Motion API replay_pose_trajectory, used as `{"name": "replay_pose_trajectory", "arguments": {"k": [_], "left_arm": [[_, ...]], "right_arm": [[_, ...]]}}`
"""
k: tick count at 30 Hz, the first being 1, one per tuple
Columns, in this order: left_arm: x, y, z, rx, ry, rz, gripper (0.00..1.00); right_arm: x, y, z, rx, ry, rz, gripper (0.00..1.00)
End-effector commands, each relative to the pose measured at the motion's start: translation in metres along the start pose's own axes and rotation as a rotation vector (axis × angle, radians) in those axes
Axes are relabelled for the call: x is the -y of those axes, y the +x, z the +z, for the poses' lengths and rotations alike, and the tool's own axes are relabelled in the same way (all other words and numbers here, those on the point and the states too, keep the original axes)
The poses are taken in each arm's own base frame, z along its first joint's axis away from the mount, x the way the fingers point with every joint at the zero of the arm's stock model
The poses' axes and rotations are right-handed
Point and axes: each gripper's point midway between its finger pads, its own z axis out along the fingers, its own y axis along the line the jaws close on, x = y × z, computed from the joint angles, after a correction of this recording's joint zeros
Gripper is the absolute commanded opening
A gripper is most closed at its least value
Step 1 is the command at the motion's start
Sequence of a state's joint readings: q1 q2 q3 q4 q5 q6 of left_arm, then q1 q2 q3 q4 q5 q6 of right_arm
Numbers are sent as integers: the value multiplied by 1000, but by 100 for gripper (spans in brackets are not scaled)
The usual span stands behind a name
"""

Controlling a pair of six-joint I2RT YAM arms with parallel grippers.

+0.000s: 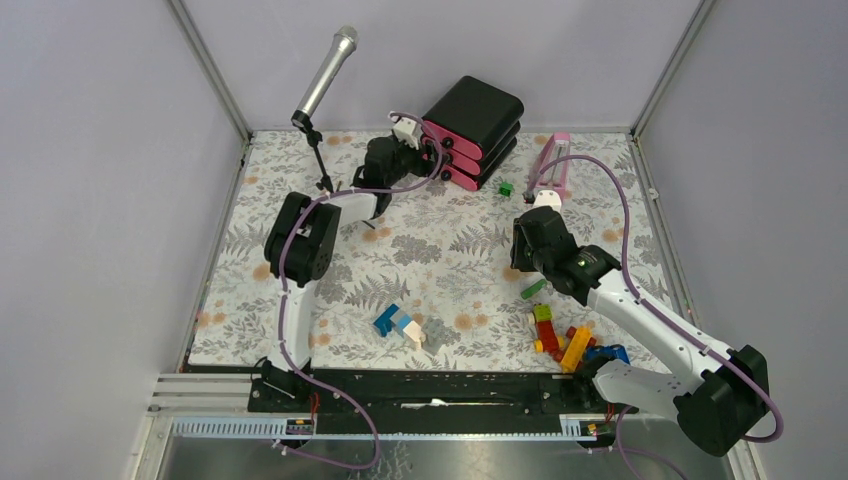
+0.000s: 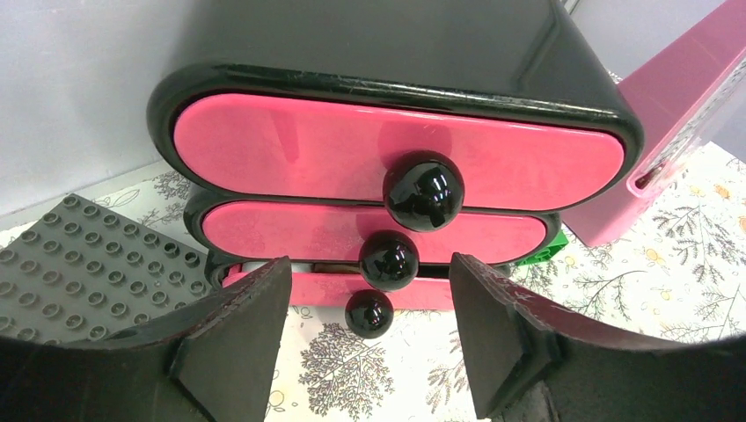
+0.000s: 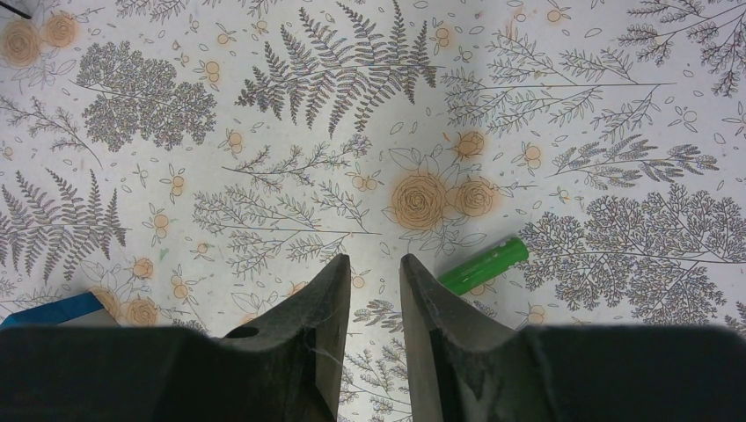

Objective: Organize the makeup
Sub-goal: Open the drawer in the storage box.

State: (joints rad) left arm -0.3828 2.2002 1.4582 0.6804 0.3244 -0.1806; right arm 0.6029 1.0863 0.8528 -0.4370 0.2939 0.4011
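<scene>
Drawers face the left claw, spread wide; right claw, narrowly parted, hangs over mat.

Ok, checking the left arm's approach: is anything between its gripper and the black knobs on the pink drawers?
Nothing visible does. The open left gripper faces the glossy black chest with pink drawers, its round black knobs showing between the fingers; the grey studded baseplate lies aside.
</scene>
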Motion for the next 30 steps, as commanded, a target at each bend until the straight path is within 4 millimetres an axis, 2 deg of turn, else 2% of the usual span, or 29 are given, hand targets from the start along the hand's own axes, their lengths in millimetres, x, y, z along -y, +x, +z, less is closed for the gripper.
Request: {"name": "replay_pose_trajectory", "arguments": {"k": [1, 9, 19, 27, 30], "left_arm": [[2, -11, 13, 31, 52, 38, 71], [-1, 0, 28, 4, 76, 39, 70], [-1, -1, 42, 27, 99, -4, 65], [1, 7, 48, 21, 121, -46, 59], [5, 11, 51, 13, 144, -57, 52]], "right_arm": [[1, -3, -3, 8, 2, 11, 35], [1, -2, -3, 7, 5, 15, 35], [2, -2, -4, 10, 4, 19, 35], [3, 0, -5, 8, 5, 21, 35], [4, 1, -5, 9, 8, 19, 35]]}}
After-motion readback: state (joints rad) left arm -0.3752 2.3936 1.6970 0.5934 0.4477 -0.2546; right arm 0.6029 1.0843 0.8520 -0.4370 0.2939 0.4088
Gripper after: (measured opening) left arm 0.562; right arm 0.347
